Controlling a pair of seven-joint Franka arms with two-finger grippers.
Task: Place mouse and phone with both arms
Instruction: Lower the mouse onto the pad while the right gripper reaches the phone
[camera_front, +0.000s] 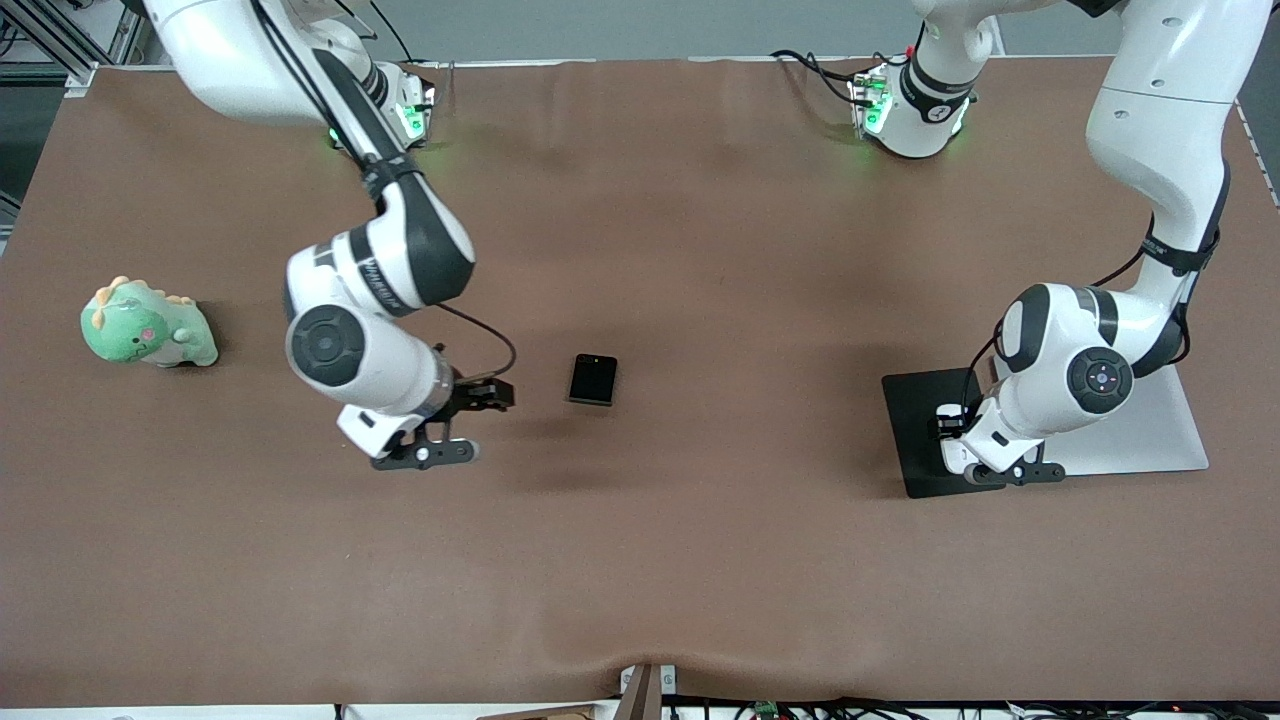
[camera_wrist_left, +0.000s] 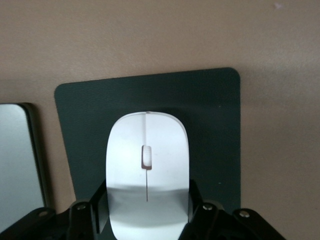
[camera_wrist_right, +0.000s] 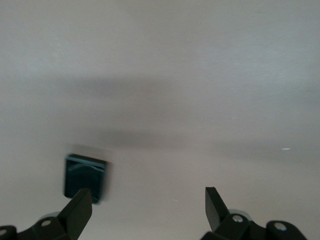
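Observation:
The white oval mouse (camera_wrist_left: 147, 155) sits between the fingers of my left gripper (camera_wrist_left: 147, 200), which is shut on its sides. It hangs over a dark rectangular pad (camera_wrist_left: 210, 110) at the left arm's end of the table; I cannot tell whether it touches the pad. In the front view the left gripper (camera_front: 958, 442) hides part of the mouse. The small black phone (camera_front: 592, 380) lies flat near the table's middle. My right gripper (camera_front: 485, 422) is open and raised, beside the phone toward the right arm's end. In the right wrist view the phone (camera_wrist_right: 84, 175) lies just past one fingertip of the right gripper (camera_wrist_right: 149, 202).
A silver-grey slab (camera_front: 1150, 440) lies against the dark pad (camera_front: 915, 420), partly under the left arm. A green dinosaur toy (camera_front: 148, 325) stands near the right arm's end of the brown table (camera_front: 640, 560).

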